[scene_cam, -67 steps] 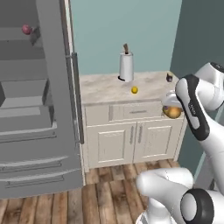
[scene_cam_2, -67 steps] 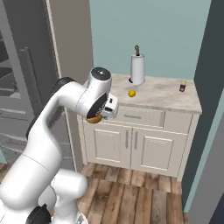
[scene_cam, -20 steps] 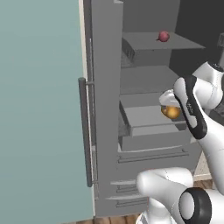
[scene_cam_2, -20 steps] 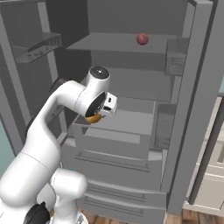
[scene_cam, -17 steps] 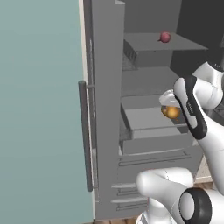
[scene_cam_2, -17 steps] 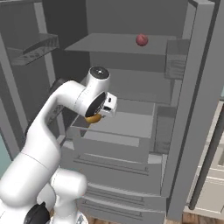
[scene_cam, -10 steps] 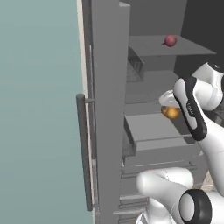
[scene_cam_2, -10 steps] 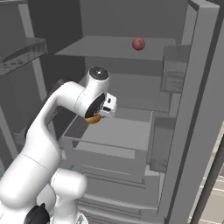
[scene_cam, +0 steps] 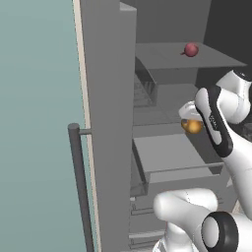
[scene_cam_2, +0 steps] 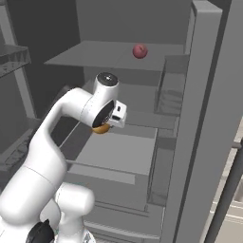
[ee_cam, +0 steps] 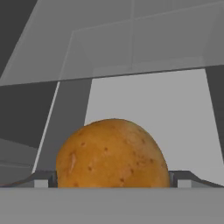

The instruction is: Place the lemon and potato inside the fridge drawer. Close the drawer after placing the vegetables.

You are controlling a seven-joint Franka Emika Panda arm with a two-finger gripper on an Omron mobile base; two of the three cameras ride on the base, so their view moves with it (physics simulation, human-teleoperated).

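Between claw tips, potato, underside hidden

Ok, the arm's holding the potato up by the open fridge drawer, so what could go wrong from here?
The potato sits wide between the gripper fingers, so it might slip out before the fridge drawer is under it. Released too early, it could hit the drawer's front edge and fall outside. The drawer's tall side walls may also catch the hand as it lowers.
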